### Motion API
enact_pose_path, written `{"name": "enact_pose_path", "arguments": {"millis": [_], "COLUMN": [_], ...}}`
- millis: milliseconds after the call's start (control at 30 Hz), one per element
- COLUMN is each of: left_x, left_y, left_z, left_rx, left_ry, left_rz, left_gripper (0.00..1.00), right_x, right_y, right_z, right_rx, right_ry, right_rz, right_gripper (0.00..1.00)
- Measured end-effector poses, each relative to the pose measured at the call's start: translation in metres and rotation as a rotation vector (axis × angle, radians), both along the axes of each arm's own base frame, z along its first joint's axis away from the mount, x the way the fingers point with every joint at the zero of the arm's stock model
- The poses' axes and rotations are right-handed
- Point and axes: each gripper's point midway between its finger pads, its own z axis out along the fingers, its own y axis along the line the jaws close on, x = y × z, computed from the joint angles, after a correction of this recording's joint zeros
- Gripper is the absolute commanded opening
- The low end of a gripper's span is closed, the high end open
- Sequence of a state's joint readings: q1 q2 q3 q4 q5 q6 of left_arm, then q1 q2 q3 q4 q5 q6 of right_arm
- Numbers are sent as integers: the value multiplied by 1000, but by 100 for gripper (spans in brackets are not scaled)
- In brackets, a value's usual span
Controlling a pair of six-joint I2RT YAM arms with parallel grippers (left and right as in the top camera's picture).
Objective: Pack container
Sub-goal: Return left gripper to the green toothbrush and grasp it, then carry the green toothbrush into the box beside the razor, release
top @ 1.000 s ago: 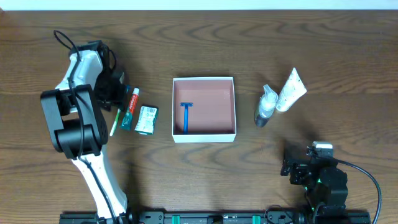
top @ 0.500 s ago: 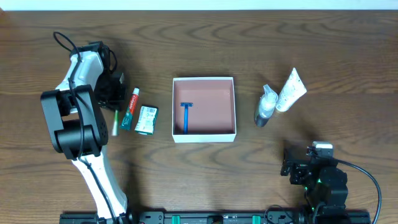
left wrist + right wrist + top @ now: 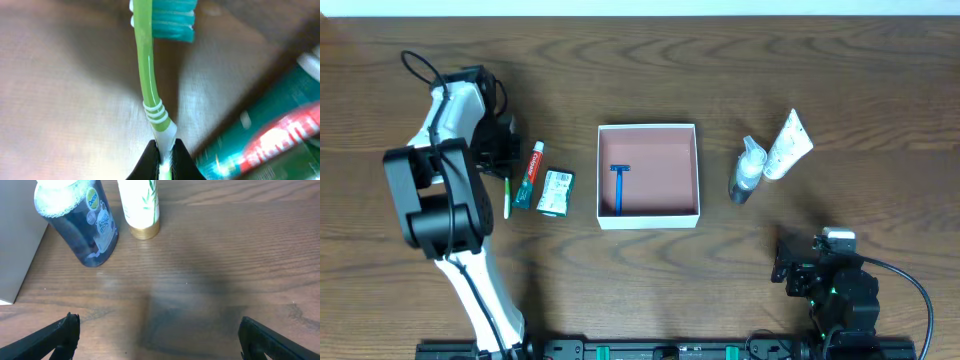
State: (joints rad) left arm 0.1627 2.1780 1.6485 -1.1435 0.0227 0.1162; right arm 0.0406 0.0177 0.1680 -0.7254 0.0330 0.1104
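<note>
The container (image 3: 649, 215), a square white-walled box with a pinkish-brown inside, stands mid-table and holds a blue razor (image 3: 618, 186). My left gripper (image 3: 502, 160) is left of it, shut on the middle of a green toothbrush (image 3: 147, 70), whose bristle head points away in the left wrist view. The toothbrush also shows overhead (image 3: 506, 196), beside a red-and-green toothpaste tube (image 3: 529, 174). The tube fills the right of the left wrist view (image 3: 265, 140). My right gripper (image 3: 159, 336) is open and empty over bare wood near the front right (image 3: 790, 265).
A small green-white packet (image 3: 556, 192) lies right of the toothpaste. A blue-liquid bottle (image 3: 747, 170) and a white tube with gold cap (image 3: 786, 147) lie right of the container; both show in the right wrist view, bottle (image 3: 80, 225) and tube (image 3: 141, 205).
The toothbrush has swung from a slant to nearly straight along the table, and my left gripper has closed on its middle. The right arm has not moved.
</note>
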Motion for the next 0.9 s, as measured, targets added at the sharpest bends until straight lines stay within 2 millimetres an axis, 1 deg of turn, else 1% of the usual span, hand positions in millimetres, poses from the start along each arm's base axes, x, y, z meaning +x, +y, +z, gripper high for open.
{"name": "enact_pose_path", "arguments": {"millis": [33, 100, 167, 200, 233, 267, 333, 400, 433, 467, 533, 600, 667, 733, 767, 900], "left_x": [0, 4, 9, 11, 12, 12, 10, 5, 2, 1, 0, -1, -4, -9, -11, -13], "left_y": [-1, -3, -14, -22, -33, -43, -75, -107, -127, -141, -178, -208, -230, -246, -250, -259], "left_z": [10, 38, 81, 99, 122, 138, 172, 191, 197, 200, 200, 194, 183, 165, 156, 119], "left_rx": [6, 21, 37, 40, 42, 41, 25, -1, -20, -34, -69, -92, -100, -83, -69, -15], "left_ry": [-17, -79, -190, -237, -301, -343, -442, -501, -523, -537, -560, -567, -556, -527, -509, -455], "left_rz": [12, 29, 27, 21, 6, -4, -42, -85, -116, -137, -199, -243, -266, -276, -280, -279], "left_gripper": [6, 6, 6, 6, 6, 6, 6, 6, 6, 6, 6, 6, 6, 6, 6, 6], "right_x": [0, 0, 0, 0, 0, 0, 0, 0, 0, 0, 0, 0, 0, 0, 0, 0], "right_y": [0, 0, 0, 0, 0, 0, 0, 0, 0, 0, 0, 0, 0, 0, 0, 0], "right_z": [0, 0, 0, 0, 0, 0, 0, 0, 0, 0, 0, 0, 0, 0, 0, 0], "right_rx": [0, 0, 0, 0, 0, 0, 0, 0, 0, 0, 0, 0, 0, 0, 0, 0], "right_ry": [0, 0, 0, 0, 0, 0, 0, 0, 0, 0, 0, 0, 0, 0, 0, 0], "right_rz": [0, 0, 0, 0, 0, 0, 0, 0, 0, 0, 0, 0, 0, 0, 0, 0], "right_gripper": [99, 99, 99, 99, 99, 99, 99, 99, 99, 99, 99, 99, 99, 99, 99, 99]}}
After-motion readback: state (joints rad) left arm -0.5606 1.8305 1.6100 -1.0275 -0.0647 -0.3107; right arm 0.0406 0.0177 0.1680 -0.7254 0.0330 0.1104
